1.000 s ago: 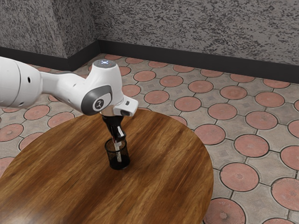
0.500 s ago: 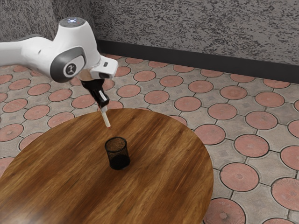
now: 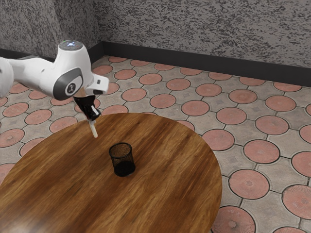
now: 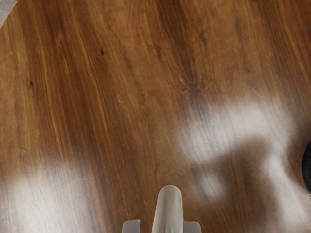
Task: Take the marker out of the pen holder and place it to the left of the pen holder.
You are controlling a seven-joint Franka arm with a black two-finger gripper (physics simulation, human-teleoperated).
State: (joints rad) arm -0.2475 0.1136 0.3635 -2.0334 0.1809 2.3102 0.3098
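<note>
As the hand (image 3: 92,118) grips the marker (image 3: 94,130) | both sit lower, farther toward exterior view's left | pen holder (image 3: 122,161) unmoved

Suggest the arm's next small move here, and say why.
I would probably lower the marker gently toward the wooden table: it hangs from the gripper, out of the mesh pen holder and off to the exterior view's left of it, with tabletop beneath.
</note>
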